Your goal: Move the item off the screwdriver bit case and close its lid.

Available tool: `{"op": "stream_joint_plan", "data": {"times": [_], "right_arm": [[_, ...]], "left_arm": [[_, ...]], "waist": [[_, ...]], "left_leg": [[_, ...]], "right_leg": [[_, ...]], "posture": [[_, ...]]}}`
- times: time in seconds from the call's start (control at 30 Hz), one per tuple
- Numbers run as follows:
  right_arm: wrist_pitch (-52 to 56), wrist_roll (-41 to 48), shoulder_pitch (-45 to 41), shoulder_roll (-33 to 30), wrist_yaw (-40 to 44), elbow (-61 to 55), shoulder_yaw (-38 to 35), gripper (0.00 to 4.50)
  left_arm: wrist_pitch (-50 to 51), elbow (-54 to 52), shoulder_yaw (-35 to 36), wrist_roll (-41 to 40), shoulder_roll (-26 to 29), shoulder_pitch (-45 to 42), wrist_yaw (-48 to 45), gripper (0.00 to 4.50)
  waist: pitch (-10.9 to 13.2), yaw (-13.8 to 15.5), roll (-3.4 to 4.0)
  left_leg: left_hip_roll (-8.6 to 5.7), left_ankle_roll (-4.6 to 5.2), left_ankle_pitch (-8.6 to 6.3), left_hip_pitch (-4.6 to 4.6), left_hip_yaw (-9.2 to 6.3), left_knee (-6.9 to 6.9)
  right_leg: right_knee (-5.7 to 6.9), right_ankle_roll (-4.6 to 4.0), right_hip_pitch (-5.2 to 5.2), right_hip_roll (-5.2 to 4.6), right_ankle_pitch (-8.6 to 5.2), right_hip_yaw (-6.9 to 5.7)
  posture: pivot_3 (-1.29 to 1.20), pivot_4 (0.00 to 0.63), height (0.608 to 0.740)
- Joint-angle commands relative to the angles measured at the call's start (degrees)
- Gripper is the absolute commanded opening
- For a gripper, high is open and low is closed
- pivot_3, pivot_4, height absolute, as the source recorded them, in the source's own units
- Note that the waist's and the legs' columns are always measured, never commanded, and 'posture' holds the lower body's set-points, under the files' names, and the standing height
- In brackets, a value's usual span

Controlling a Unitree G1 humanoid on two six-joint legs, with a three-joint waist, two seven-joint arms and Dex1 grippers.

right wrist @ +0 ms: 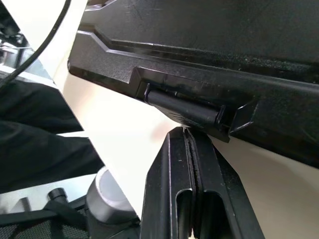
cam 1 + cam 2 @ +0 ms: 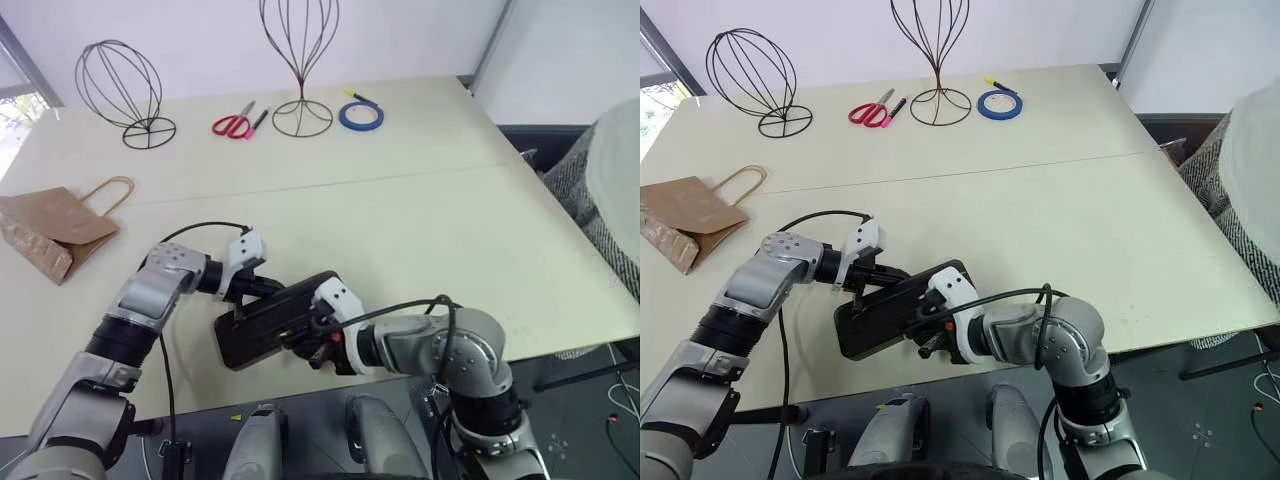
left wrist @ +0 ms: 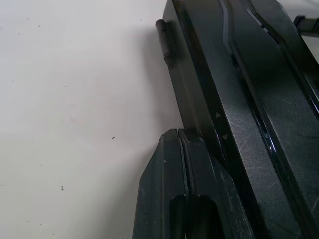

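The bag [image 2: 55, 232] is already off the case [image 2: 270, 325]: it lies on the table [image 2: 420, 230] well away, out at about ten o'clock from the case, handles pointing toward the table's middle. That half of the job looks done.

The case sits near the table's front edge, right between my two claws. It reads as one flat dark slab, and I judge the lid [image 3: 259, 84] to be down or very nearly so; whether the latch has caught I cannot tell. My left claw [image 2: 240, 288] is at the case's far long side, fingers pressed together, tips against its edge, holding nothing. My right claw [image 2: 318, 335] is at the case's four o'clock side, fingers likewise pressed together, tips just under a hinge-like bar [image 1: 182, 109] on the case's edge, pinching nothing.

What remains, as I see it, is making sure the lid is seated flat and latched, then drawing both arms clear.
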Motion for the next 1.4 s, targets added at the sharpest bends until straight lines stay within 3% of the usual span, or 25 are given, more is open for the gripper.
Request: {"op": "stream_joint_plan", "data": {"times": [0.03,0.43,0.73,0.93,1.13,1.4], "right_arm": [[-0.56,-3.51,-1.84,2.23,-2.87,-3.84,-1.62,0.02],[-3.34,-6.39,-4.35,6.50,-3.68,-3.61,0.31,0.02],[-6.34,-9.49,-7.34,8.62,-3.13,-0.05,2.16,0.02],[-5.73,-10.34,-7.91,7.62,-1.93,-0.03,2.12,0.02],[-3.53,-7.99,-9.48,2.56,3.48,-1.06,1.78,0.02],[-4.87,-0.64,-13.58,-12.74,18.64,-4.46,0.01,0.02]], "left_arm": [[-0.92,-1.40,-4.37,0.62,-1.22,1.92,-3.70,0.00],[-2.23,1.57,-5.10,2.17,-5.37,-0.17,-3.63,0.00],[-8.13,15.03,-3.90,6.12,-13.76,-7.38,-2.03,0.00],[-12.74,21.32,-1.53,7.85,-14.66,-10.43,-1.08,0.00],[-14.30,24.42,2.43,7.28,-13.19,-12.81,0.77,0.00],[-7.80,15.24,10.04,2.62,-7.80,-10.56,4.71,0.00]], "waist": [[-0.03,0.03,0.00],[-0.04,0.13,0.01],[-0.06,0.81,-0.01],[-0.08,0.57,0.00],[-0.08,0.50,-0.01],[-0.05,-0.02,0.00]], "left_leg": [[0.00,0.00,0.00,0.00,0.00,0.00],[0.01,0.01,0.00,0.06,0.00,0.01],[-0.06,0.01,0.00,0.03,-0.01,0.14],[-0.05,0.01,0.00,0.06,-0.04,0.14],[-0.05,0.01,0.00,0.07,-0.04,0.15],[-0.02,0.05,-0.02,0.03,-0.09,0.04]], "right_leg": [[0.00,0.00,0.00,0.00,0.00,0.00],[0.06,0.00,0.04,0.03,0.00,0.00],[0.01,0.02,0.12,-0.05,0.00,-0.03],[0.06,0.03,0.12,-0.03,0.00,-0.03],[0.06,0.04,0.15,-0.04,0.01,-0.04],[0.05,0.04,0.06,0.01,0.01,-0.08]], "posture": [[0.00,0.150,0.740],[0.00,0.150,0.740],[0.00,0.150,0.740],[0.00,0.150,0.740],[0.00,0.150,0.740],[0.00,0.150,0.740]]}}
